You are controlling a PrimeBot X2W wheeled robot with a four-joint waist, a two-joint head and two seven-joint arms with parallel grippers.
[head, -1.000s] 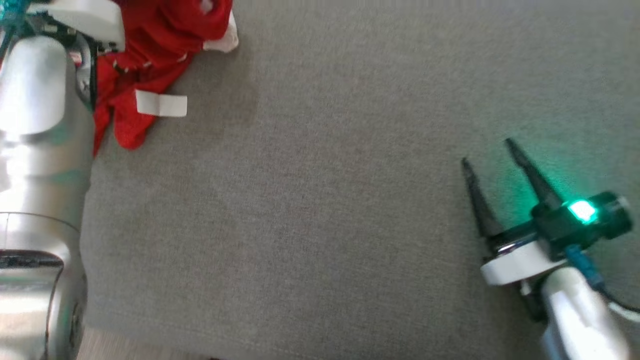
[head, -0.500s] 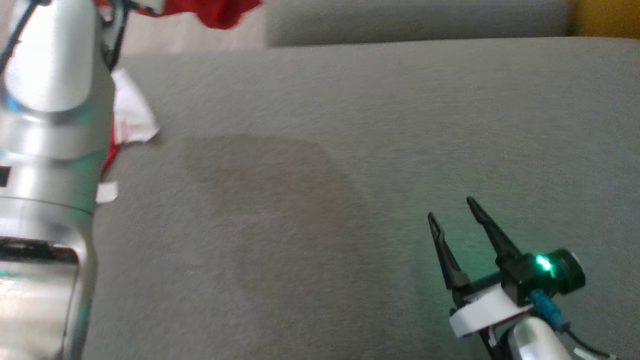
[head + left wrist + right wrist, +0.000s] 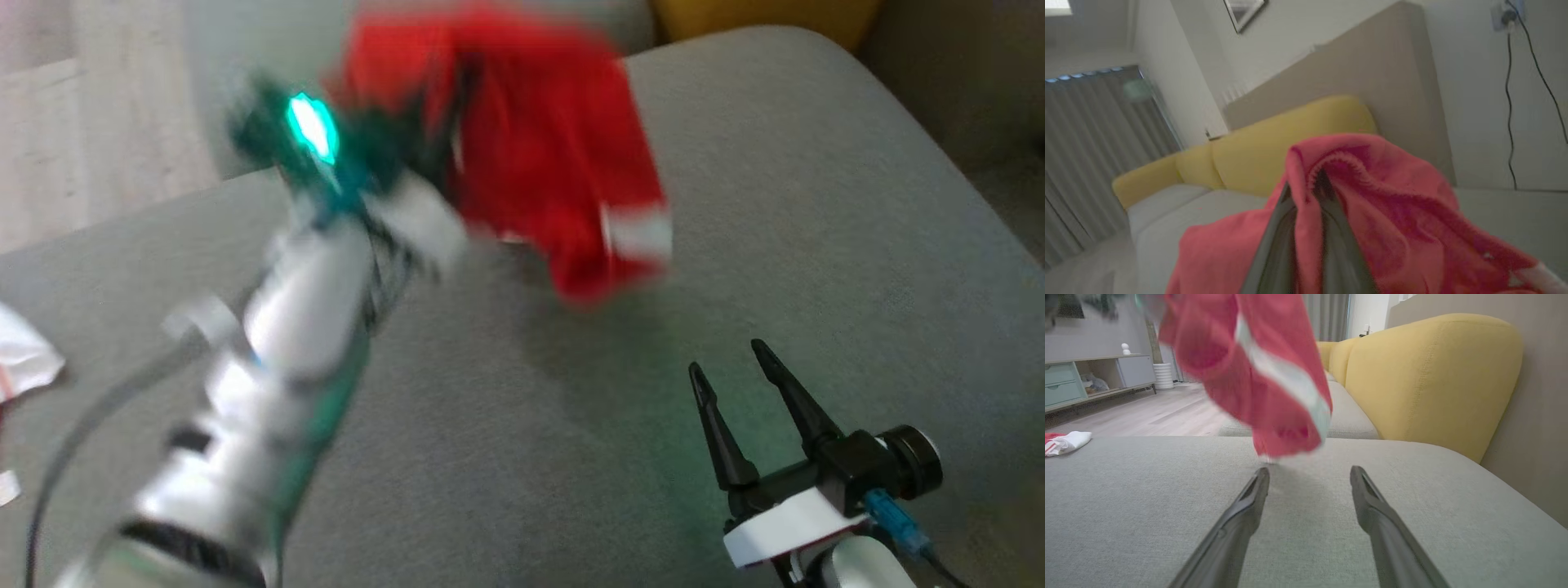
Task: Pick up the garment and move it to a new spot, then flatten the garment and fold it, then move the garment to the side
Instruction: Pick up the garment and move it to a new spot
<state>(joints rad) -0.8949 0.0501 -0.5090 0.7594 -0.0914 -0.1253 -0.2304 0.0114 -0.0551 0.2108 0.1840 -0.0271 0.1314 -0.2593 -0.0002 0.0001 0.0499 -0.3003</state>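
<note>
The garment [image 3: 547,163] is red with a white stripe and hangs in the air above the grey sofa seat [image 3: 506,441], blurred by motion. My left gripper [image 3: 445,106] is shut on its upper edge. In the left wrist view the red cloth [image 3: 1384,212] drapes over both closed fingers [image 3: 1274,245]. In the right wrist view the garment [image 3: 1257,371] dangles just beyond my right gripper [image 3: 1309,473], its lowest fold close to the seat [image 3: 1126,506]. My right gripper [image 3: 727,359] is open and empty, low over the seat at the lower right.
A white and red cloth [image 3: 20,359] lies at the seat's left edge, and it also shows in the right wrist view [image 3: 1065,442]. Yellow back cushions [image 3: 1429,379] rise behind the seat. The seat's rounded corner falls away at the right. Wooden floor and a cabinet [image 3: 1090,381] lie beyond.
The head camera has turned. My left arm has swung the garment up and to the right, from the far left edge to above the seat's middle. The right gripper stays open.
</note>
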